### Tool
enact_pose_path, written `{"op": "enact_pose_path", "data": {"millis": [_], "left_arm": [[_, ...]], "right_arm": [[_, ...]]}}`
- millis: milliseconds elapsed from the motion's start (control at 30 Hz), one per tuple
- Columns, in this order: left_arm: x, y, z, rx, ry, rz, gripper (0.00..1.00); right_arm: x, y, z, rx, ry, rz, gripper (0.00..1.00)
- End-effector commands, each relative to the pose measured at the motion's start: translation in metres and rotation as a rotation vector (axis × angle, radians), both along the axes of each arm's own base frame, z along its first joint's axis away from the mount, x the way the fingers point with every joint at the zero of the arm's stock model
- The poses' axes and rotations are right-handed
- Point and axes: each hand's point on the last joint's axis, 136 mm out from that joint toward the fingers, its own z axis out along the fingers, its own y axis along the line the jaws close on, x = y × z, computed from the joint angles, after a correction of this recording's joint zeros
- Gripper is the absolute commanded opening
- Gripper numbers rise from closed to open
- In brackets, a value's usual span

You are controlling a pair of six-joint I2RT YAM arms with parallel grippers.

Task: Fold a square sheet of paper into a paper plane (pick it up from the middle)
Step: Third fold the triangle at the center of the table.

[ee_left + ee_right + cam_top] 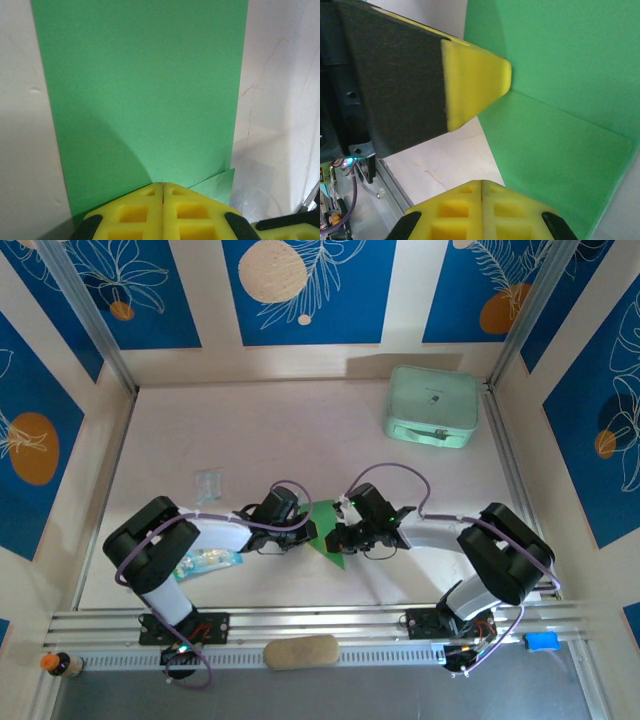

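Note:
The square sheet of paper (326, 529) is bright green and lies mid-table between both arms, tapering to a point toward the near edge. In the left wrist view the sheet (145, 95) has a small folded flap (217, 185) at its lower right. My left gripper (163, 184) is shut, its yellow tips resting on the paper. The right wrist view shows one yellow finger (479, 80) of the left gripper touching a crease in the sheet (560, 125). My right gripper (482, 182) is shut with nothing in it, at the sheet's edge over bare table. A paper plane is out of view.
A pale mint-green case (432, 406) stands at the back right. A small clear packet (208, 483) lies left of centre, and another packet (205, 562) sits beside the left arm. A beige oblong pad (301, 651) rests on the front rails.

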Motion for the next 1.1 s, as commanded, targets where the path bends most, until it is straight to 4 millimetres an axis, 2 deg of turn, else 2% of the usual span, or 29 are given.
{"op": "enact_pose_path", "data": {"millis": [0, 200, 467, 633, 800, 1067], "left_arm": [[0.0, 0.009, -0.001, 0.022, -0.004, 0.015, 0.0], [0.002, 0.008, 0.004, 0.016, -0.016, 0.011, 0.0], [0.008, 0.002, 0.036, -0.03, -0.081, 0.001, 0.05], [0.0, -0.001, 0.051, -0.066, -0.111, -0.016, 0.0], [-0.022, -0.012, 0.037, -0.105, -0.081, -0.052, 0.0], [-0.039, -0.027, 0.012, -0.146, -0.029, -0.077, 0.0]], "right_arm": [[-0.01, -0.008, -0.015, -0.065, 0.049, 0.015, 0.0], [-0.026, -0.033, -0.041, -0.155, 0.107, -0.023, 0.0], [-0.029, -0.034, -0.042, -0.159, 0.114, -0.027, 0.0], [-0.028, -0.035, -0.042, -0.161, 0.115, -0.032, 0.0], [-0.028, -0.036, -0.044, -0.166, 0.121, -0.037, 0.0], [-0.027, -0.037, -0.045, -0.171, 0.124, -0.045, 0.0]]}}
